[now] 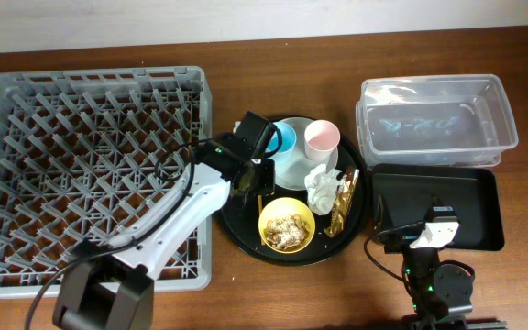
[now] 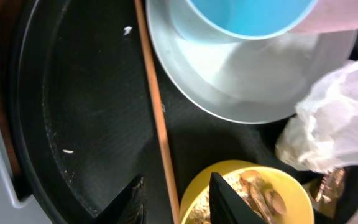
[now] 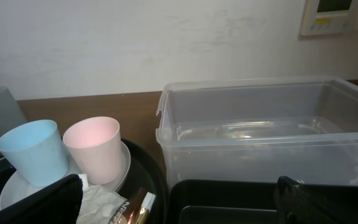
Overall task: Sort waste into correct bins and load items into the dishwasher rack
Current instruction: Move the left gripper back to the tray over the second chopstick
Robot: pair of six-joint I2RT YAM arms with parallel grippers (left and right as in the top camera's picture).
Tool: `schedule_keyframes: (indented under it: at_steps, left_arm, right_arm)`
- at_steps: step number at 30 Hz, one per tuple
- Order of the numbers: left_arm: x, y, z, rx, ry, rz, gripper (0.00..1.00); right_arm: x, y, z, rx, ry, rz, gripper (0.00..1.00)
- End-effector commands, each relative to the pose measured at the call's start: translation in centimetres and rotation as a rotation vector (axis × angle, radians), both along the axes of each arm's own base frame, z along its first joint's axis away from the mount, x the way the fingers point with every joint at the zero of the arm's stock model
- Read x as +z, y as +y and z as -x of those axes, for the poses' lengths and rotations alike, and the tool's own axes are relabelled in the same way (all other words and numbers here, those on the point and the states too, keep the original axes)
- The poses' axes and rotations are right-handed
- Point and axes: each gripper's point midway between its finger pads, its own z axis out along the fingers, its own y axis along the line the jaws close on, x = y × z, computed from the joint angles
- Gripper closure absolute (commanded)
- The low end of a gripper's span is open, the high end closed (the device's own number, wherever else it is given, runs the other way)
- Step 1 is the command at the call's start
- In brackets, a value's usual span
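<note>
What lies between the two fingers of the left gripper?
A wooden chopstick lies between the fingers of the left gripper, on the round black tray. The left wrist view shows this.

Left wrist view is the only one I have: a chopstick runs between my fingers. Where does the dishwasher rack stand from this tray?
Observer: The dishwasher rack stands beside the round tray, on the robot's left; no item shows in it.
Operator: Is the right gripper busy?
Observer: No. The right gripper is open and holds nothing, over the near edge of the shallow black tray.
Operator: And the clear tub?
Observer: The clear tub sits just behind that black tray.
</note>
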Motion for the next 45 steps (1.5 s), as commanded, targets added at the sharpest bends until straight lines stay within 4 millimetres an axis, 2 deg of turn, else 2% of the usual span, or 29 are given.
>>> schedule_keyframes:
  at_steps: [1, 3, 4, 9, 17, 22, 26, 27, 28, 29, 33, 35, 37, 38, 40, 42, 45]
  left_arm:
    - [-1.2, 0.2, -0.4, 0.039, -0.001, -0.028, 0.69]
    - [-2.1, 0.1, -0.8, 0.041, 0.002, -0.036, 0.70]
    - [-2.6, 0.0, -1.0, 0.042, 0.006, -0.041, 0.73]
    - [-6.5, 0.2, -0.8, 0.067, 0.080, -0.086, 0.77]
    - [-9.3, 0.0, -1.0, 0.077, 0.111, -0.101, 0.78]
    - [-9.4, 0.1, -1.4, 0.085, 0.092, -0.108, 0.80]
    - [-9.4, 0.1, -1.3, 0.085, 0.096, -0.110, 0.88]
    - [-9.4, 0.2, -1.3, 0.085, 0.098, -0.111, 0.91]
    - [-9.4, 0.2, -1.3, 0.085, 0.099, -0.112, 0.99]
    - [-9.3, 0.2, -1.3, 0.085, 0.098, -0.112, 0.99]
    - [-7.5, -0.1, -1.6, 0.085, 0.063, -0.086, 0.99]
    - [-4.7, -0.2, -1.9, 0.086, 0.014, -0.050, 0.98]
    - [-3.0, -0.2, -1.9, 0.087, -0.014, -0.029, 0.84]
    - [-2.6, -0.2, -1.9, 0.087, -0.019, -0.026, 0.83]
    - [-3.0, 0.1, -1.5, 0.087, -0.003, -0.038, 0.60]
    - [-3.6, 0.4, -1.0, 0.103, 0.014, -0.043, 0.51]
    - [-5.3, 1.1, 0.0, 0.138, 0.044, -0.051, 0.53]
  right_arm:
    - [-0.4, 0.1, 0.0, 0.006, 0.009, 0.000, 0.01]
    - [-0.4, 0.1, 0.0, 0.006, 0.009, 0.000, 0.01]
    - [-0.4, 0.1, 0.0, 0.006, 0.009, 0.000, 0.01]
    - [-0.4, 0.1, 0.0, 0.006, 0.009, 0.000, 0.01]
    - [-0.4, 0.1, 0.0, 0.006, 0.009, 0.000, 0.01]
    - [-0.4, 0.1, 0.0, 0.006, 0.009, 0.000, 0.01]
    - [-0.4, 0.1, 0.0, 0.006, 0.009, 0.000, 0.01]
    - [-0.4, 0.1, 0.0, 0.006, 0.009, 0.000, 0.01]
    - [-0.4, 0.1, 0.0, 0.006, 0.009, 0.000, 0.02]
    - [-0.4, 0.1, 0.0, 0.006, 0.009, 0.000, 0.01]
    - [-0.4, 0.1, 0.0, 0.006, 0.009, 0.000, 0.01]
    - [-0.4, 0.1, 0.0, 0.006, 0.009, 0.000, 0.01]
    - [-0.4, 0.1, 0.0, 0.006, 0.009, 0.000, 0.01]
    - [-0.4, 0.1, 0.0, 0.006, 0.009, 0.000, 0.01]
    - [-0.4, 0.1, 0.0, 0.006, 0.009, 0.000, 0.01]
    - [-0.4, 0.1, 0.0, 0.006, 0.009, 0.000, 0.01]
    - [-0.4, 0.1, 0.0, 0.006, 0.009, 0.000, 0.01]
